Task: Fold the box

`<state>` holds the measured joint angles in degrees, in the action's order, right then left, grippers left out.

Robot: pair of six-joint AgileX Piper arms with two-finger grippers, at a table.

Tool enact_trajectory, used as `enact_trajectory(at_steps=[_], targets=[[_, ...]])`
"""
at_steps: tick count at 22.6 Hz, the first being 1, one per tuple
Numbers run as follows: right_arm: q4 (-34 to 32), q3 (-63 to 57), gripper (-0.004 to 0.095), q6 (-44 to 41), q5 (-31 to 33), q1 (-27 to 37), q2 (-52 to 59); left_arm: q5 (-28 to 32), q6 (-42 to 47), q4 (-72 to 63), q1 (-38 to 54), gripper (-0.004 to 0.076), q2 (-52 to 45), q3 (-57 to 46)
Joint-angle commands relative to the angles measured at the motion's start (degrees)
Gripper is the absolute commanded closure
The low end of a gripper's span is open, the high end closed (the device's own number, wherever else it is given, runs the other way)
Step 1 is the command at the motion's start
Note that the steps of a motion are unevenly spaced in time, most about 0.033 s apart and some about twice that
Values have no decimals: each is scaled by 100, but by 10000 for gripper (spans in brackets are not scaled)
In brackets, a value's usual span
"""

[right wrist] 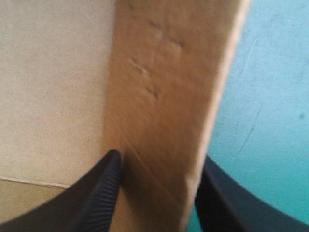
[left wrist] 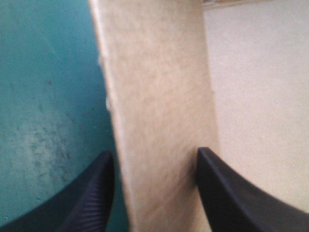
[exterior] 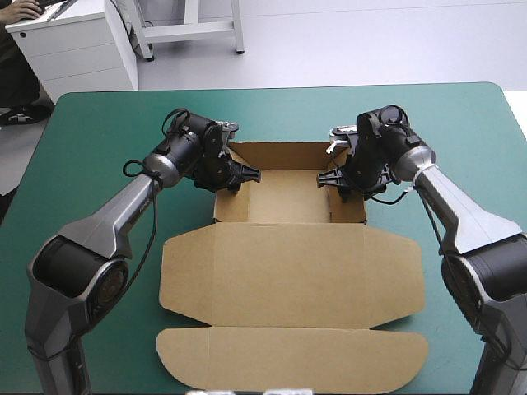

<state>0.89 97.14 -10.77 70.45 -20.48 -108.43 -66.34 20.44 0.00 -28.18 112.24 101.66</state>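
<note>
Nearest the robot, the box point(exterior: 288, 271) ends in its rounded tuck flap point(exterior: 292, 360), which lies flat almost at the near edge of the table point(exterior: 99, 132); so little teal-green cover shows on that side that any pull toward the robot would likely push the flap over the edge. Next out is the lid point(exterior: 288, 259), flat and unheld, free to slide or buckle at its crease if the tray point(exterior: 288, 197) is dragged. The tray stands at mid-table with its walls up, and both arms are at it. The left gripper point(left wrist: 155, 154) is clamped across the left side wall point(left wrist: 159, 96), one black finger point(left wrist: 87, 203) on the cover side and the other inside the tray, and the right gripper point(right wrist: 161, 157) pinches the right side wall point(right wrist: 169, 87) the same way. The main risk, as I judge it, is uneven force: if one arm presses or twists harder, the tray could skew, or a wall could crease off its score or spring out once let go; small dents show on the right wall. Sideways there is more room, with broad bare cover outside each wall, and past the far wall point(exterior: 284, 154) more cover runs open to the table's far edge
</note>
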Motion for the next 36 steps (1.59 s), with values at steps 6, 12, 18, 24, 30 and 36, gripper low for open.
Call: enact_trajectory(at_steps=[6,12,18,24,30,36], targets=[[-166,305,76,48,138,21,322,125,-29,66,-14,229,-307,211],[-166,996,76,260,138,21,605,-731,-612,507,-14,251,-358,1163],[-166,587,76,219,148,21,1343,-731,-1244,-181,-28,465,-1013,1368],[-178,270,76,177,148,21,2097,-731,-1362,-160,-28,725,-2386,122],[-178,270,76,22,77,21,1921,-731,-1362,-71,-28,725,-3966,-1615],[-49,270,76,-112,-23,142,1313,-731,-1362,0,-28,725,-5428,-3258]])
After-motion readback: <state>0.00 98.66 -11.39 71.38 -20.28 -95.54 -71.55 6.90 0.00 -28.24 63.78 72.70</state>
